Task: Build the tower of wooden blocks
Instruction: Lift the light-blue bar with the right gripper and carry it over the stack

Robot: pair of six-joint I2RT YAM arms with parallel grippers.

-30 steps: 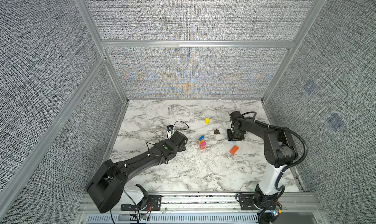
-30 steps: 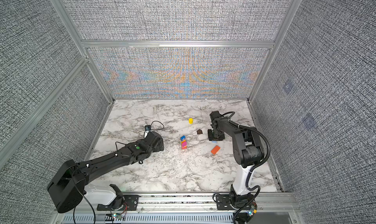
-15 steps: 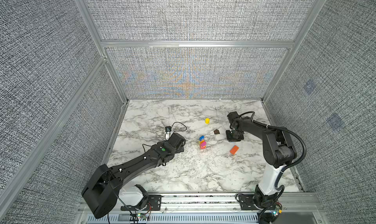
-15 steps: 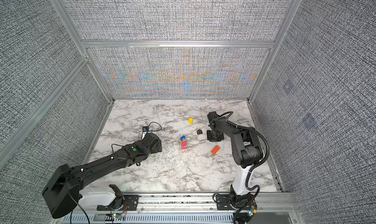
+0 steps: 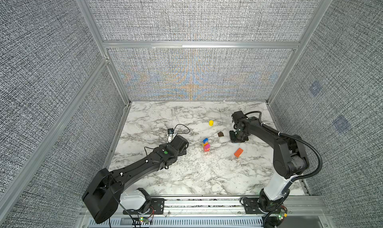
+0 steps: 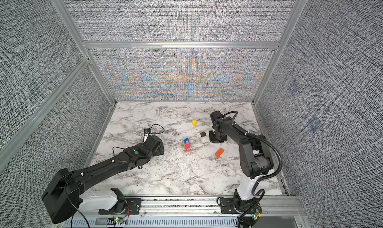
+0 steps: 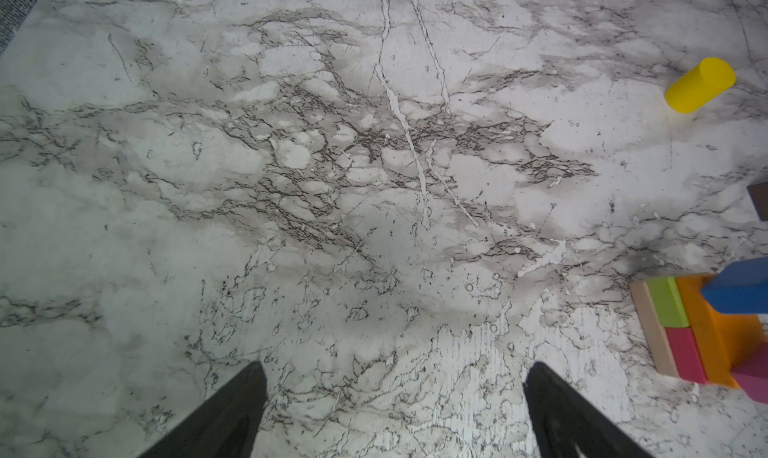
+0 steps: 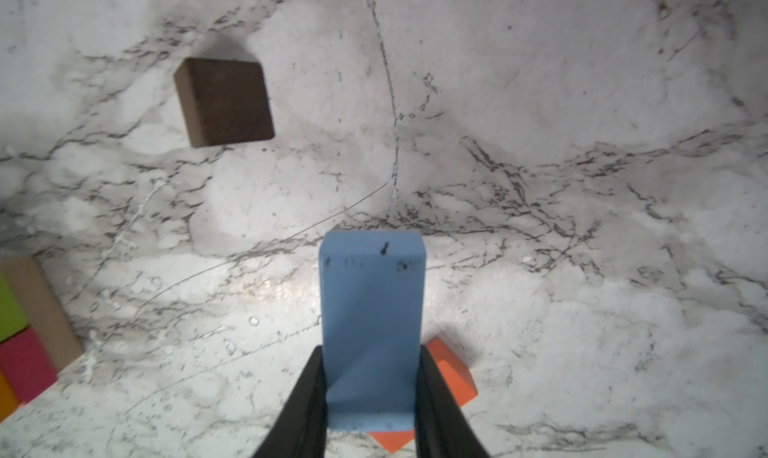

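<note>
Nearest the front edge of the marble surface, right of the middle, a flat orange wooden brick lies loose. Toward the left edge the left end effector hangs empty, jaws wide apart. Mid-surface stands the tower — a short, narrow stack of painted wood blocks, with a blue cube on top. Beyond the brick, the right end effector is clamped on a pale blue oblong wood block, gripped at one end only. I'd worry it pivots in the jaws, or clips the stack and topples it. Farther back sit a dark brown wood piece and a yellow wooden cylinder.
</note>
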